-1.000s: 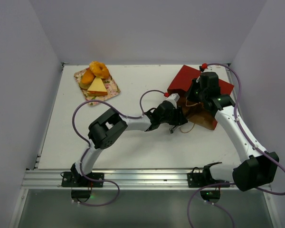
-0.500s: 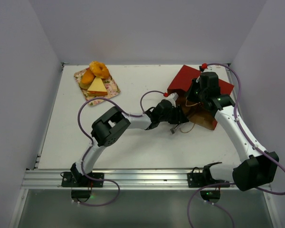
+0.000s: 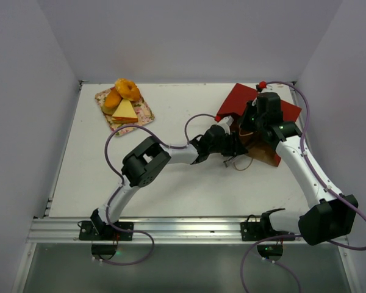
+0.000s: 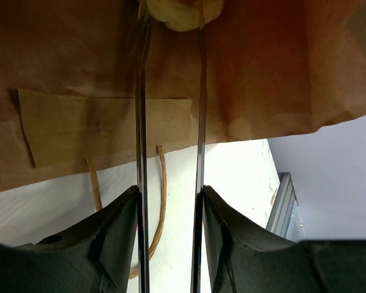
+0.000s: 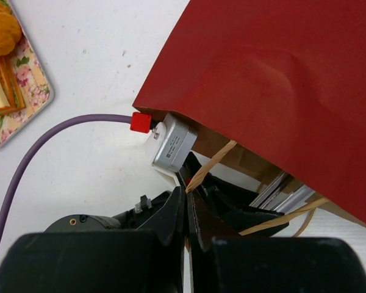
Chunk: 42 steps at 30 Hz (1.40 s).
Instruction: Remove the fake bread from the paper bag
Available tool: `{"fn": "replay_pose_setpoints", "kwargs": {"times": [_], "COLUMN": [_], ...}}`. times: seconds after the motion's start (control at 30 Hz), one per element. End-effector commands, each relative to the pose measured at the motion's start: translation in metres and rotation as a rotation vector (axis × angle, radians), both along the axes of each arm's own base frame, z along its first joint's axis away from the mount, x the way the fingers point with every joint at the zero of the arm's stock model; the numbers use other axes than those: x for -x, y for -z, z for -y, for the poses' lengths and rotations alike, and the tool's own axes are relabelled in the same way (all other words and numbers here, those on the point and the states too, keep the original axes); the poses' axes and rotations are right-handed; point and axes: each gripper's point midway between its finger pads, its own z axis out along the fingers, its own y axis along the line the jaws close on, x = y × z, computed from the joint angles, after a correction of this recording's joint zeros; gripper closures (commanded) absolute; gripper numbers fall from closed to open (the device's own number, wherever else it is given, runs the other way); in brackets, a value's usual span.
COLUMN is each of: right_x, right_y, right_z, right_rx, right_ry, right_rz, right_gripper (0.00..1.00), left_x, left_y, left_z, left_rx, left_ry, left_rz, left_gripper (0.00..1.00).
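Left tool (image 4: pixel 171 24) sits half-spread in the paper bag (image 4: pixel 262 73) at a tan roll (image 4: pixel 183 11) (right tool (image 5: pixel 186 204) pinches a handle (image 5: pixel 210 163)).

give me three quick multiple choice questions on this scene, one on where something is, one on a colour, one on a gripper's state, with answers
1. Where does the left gripper reach?
a) into the paper bag
b) folded back at its own base
c) raised high in the air

2. What colour is the bag's outside?
a) blue
b) dark red
c) green

3. What state is the right gripper in?
a) wide open
b) shut on the cord handle
c) out of every view

Answers:
1. a, the left wrist view shows the bag's brown inside around it.
2. b, the right wrist view shows the dark-red outer face.
3. b, its jaws meet with the cord running in between them.
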Motion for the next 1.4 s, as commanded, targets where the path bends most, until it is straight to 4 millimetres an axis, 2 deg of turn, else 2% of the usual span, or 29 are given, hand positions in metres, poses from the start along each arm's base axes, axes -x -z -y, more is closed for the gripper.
{"fn": "replay_pose_setpoints", "kwargs": {"times": [0.0, 0.07, 0.17, 0.2, 0.3, 0.4, 0.43, 0.47, 0.6, 0.67, 0.83, 0.87, 0.9, 0.97, 1.03, 1.07, 1.2, 1.23, 1.3, 1.33, 1.37], "right_x": [-0.004, -0.004, -0.004, -0.005, -0.005, -0.005, -0.006, -0.006, -0.013, -0.018, -0.034, -0.037, -0.040, -0.044, -0.048, -0.051, -0.056, -0.058, -0.063, -0.065, -0.068], "right_y": [-0.015, -0.015, -0.013, -0.013, -0.011, -0.008, -0.007, -0.007, -0.004, 0.000, -0.002, -0.005, -0.005, -0.002, -0.001, 0.003, 0.007, 0.005, 0.005, 0.006, 0.002], "right_z": [-0.005, -0.005, -0.006, -0.005, -0.006, -0.005, -0.005, -0.005, -0.003, -0.002, -0.002, -0.002, 0.001, 0.003, 0.005, 0.006, 0.009, 0.009, 0.008, 0.008, 0.008], "right_rx": [-0.028, -0.028, -0.031, -0.032, -0.030, -0.023, -0.021, -0.019, -0.001, 0.009, 0.017, 0.019, 0.028, 0.036, 0.040, 0.044, 0.048, 0.045, 0.047, 0.048, 0.046], "right_ry": [-0.015, -0.015, -0.018, -0.015, -0.018, -0.018, -0.018, -0.018, -0.006, 0.002, 0.012, 0.016, 0.027, 0.038, 0.046, 0.050, 0.061, 0.060, 0.063, 0.064, 0.064], "right_rz": [0.042, 0.043, 0.039, 0.039, 0.035, 0.029, 0.024, 0.023, 0.015, 0.005, 0.004, 0.012, 0.012, 0.005, 0.003, -0.008, -0.013, -0.006, -0.007, -0.009, 0.000], "right_gripper": [1.00, 1.00, 1.00, 1.00, 1.00, 1.00, 1.00, 1.00, 1.00, 1.00, 1.00, 1.00, 1.00, 1.00, 1.00, 1.00, 1.00, 1.00, 1.00, 1.00, 1.00], "left_x": [-0.007, -0.008, -0.012, -0.014, -0.017, -0.017, -0.015, -0.017, -0.015, -0.013, -0.005, -0.004, 0.000, 0.002, 0.006, 0.004, 0.008, 0.011, 0.014, 0.019, 0.020], "left_y": [-0.019, -0.016, -0.015, -0.015, -0.020, -0.032, -0.031, -0.040, -0.052, -0.052, -0.071, -0.081, -0.079, -0.092, -0.094, -0.103, -0.108, -0.100, -0.110, -0.101, -0.109], "left_z": [0.011, 0.011, 0.013, 0.013, 0.013, 0.010, 0.007, 0.003, -0.012, -0.019, -0.032, -0.035, -0.039, -0.045, -0.052, -0.057, -0.070, -0.076, -0.084, -0.090, -0.095], "left_rx": [0.059, 0.047, 0.046, 0.047, 0.070, 0.108, 0.108, 0.120, 0.130, 0.128, 0.144, 0.158, 0.153, 0.166, 0.161, 0.172, 0.166, 0.149, 0.157, 0.137, 0.139], "left_ry": [0.009, 0.003, -0.005, -0.008, -0.012, 0.005, 0.009, 0.003, 0.007, 0.008, 0.025, 0.026, 0.031, 0.032, 0.035, 0.029, 0.023, 0.010, -0.006, -0.009, -0.017], "left_rz": [0.015, 0.008, 0.010, 0.010, 0.011, 0.009, 0.004, 0.014, 0.015, 0.012, 0.031, 0.043, 0.036, 0.054, 0.056, 0.064, 0.061, 0.048, 0.062, 0.052, 0.067], "left_gripper": [0.52, 0.55, 0.69, 0.77, 0.93, 0.98, 0.98, 0.98, 0.98, 0.98, 0.98, 0.98, 0.98, 0.98, 0.98, 0.97, 0.97, 0.97, 0.97, 0.97, 0.97]}}
